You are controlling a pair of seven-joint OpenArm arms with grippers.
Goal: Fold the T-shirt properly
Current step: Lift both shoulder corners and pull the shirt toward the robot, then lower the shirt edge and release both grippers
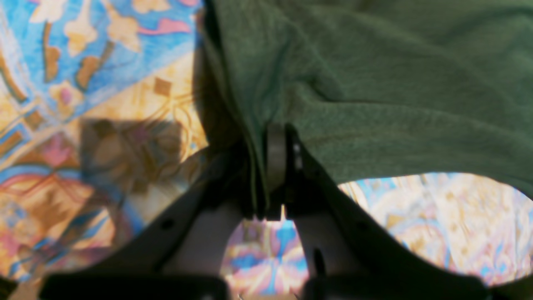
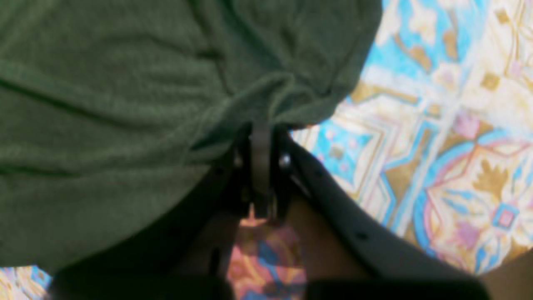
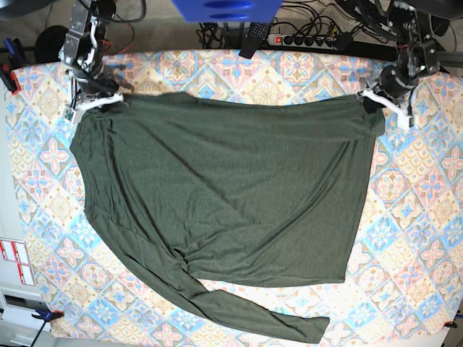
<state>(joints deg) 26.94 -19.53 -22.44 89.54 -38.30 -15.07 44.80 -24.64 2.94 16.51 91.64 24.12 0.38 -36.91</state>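
Observation:
The dark olive-green T-shirt lies spread across the patterned table, one long sleeve trailing along the front edge toward the lower right. My left gripper sits at the shirt's far right corner, shut on the fabric edge. In the left wrist view the left gripper pinches a fold of the T-shirt between its fingers. My right gripper holds the far left corner. The right wrist view shows the right gripper shut on bunched cloth of the T-shirt.
A colourful tiled-pattern cloth covers the table. A power strip and cables lie beyond the far edge. A blue object hangs at the top centre. Clamps sit at the table's left edge.

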